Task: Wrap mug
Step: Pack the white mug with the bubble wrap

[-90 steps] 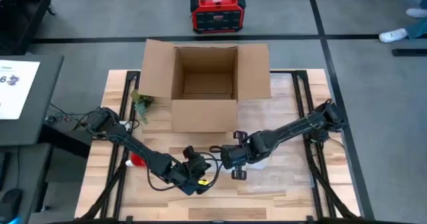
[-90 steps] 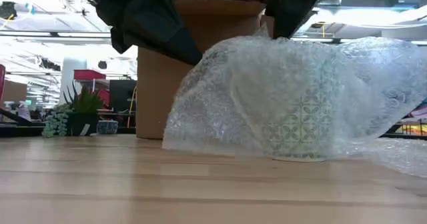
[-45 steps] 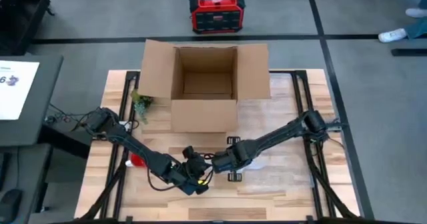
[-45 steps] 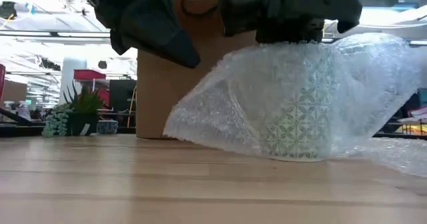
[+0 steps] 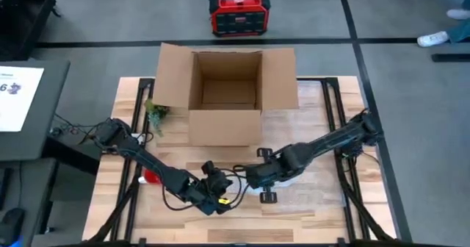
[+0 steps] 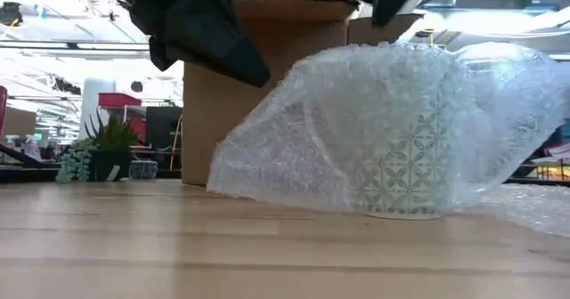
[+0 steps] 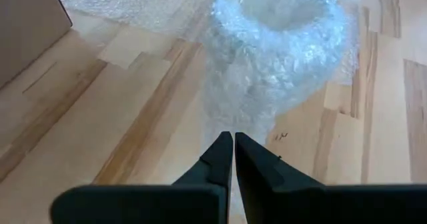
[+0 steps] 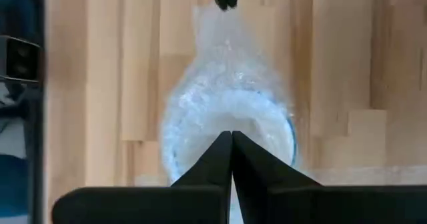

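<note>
The mug [image 6: 405, 170] is being seen upright on the wooden table [image 6: 178, 246], near its front middle, in front of the cardboard box [image 5: 224, 92]. A white body with a green lattice pattern is being shown through the covering. Clear bubble wrap [image 6: 294, 152] is being draped over and around the mug; its dimpled, translucent film is bulging at the top and trailing to a low tail on the left. That tail is lying below the left hand [image 7: 233, 159], whose fingers are pressed together on nothing. The right hand [image 8: 231, 159] is being held above the mug's mouth, fingers pressed together; whether film is being gripped there cannot be told. The table's surface is made of pale jointed planks.
</note>
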Action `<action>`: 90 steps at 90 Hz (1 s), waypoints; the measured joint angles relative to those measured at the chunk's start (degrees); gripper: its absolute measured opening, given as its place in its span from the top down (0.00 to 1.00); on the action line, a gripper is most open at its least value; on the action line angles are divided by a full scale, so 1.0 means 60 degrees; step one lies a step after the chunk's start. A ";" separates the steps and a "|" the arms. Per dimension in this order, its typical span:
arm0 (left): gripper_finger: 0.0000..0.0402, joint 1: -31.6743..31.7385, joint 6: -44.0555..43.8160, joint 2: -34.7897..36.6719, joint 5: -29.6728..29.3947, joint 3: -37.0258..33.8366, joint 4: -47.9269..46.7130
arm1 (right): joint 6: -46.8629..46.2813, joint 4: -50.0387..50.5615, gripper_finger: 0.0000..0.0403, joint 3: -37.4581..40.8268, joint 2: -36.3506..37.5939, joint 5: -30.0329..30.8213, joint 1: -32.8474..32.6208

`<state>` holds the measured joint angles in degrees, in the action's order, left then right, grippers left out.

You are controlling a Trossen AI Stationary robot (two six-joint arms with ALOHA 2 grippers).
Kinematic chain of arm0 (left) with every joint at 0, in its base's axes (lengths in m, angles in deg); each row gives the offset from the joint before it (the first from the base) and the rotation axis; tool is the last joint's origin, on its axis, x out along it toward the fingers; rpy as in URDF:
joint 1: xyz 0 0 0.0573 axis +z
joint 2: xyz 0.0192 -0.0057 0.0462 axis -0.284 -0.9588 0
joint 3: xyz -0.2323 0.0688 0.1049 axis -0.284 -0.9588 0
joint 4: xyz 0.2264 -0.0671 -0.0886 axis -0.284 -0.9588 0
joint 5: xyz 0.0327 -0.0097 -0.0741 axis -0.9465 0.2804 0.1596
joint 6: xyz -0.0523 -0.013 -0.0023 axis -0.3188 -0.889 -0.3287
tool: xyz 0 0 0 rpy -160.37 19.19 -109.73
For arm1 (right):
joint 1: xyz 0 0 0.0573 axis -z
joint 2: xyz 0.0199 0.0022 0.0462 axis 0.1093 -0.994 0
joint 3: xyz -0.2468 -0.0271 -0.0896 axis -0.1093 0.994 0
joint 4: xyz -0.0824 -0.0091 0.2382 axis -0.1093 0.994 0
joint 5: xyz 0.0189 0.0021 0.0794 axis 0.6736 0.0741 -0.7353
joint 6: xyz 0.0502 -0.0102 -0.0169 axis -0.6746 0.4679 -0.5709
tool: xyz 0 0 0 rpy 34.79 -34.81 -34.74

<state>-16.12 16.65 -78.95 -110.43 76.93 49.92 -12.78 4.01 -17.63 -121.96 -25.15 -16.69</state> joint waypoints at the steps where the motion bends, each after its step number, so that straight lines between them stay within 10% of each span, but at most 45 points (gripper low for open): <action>1: 1.00 0.0000 0.0000 0.0000 0.0001 0.0000 -0.0001 | -0.0027 -0.0004 1.00 0.0000 0.0049 0.0112 -0.0025; 16: 1.00 0.0000 -0.0004 0.0000 0.0007 0.0000 -0.0010 | -0.0212 -0.0486 1.00 0.0294 0.0295 0.1087 -0.0097; 58: 1.00 0.0000 0.0000 0.0000 0.0036 0.0000 -0.0033 | 0.0643 -0.1677 1.00 0.0920 -0.2695 -0.0998 0.0400; 90: 1.00 0.0000 0.0007 0.0000 0.0036 0.0000 -0.0007 | 0.0295 -0.1263 1.00 0.0649 -0.0879 -0.0710 0.0258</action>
<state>-16.12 16.70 -78.95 -110.21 76.92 49.87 -11.01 -3.56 -13.74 -127.23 -29.41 -15.14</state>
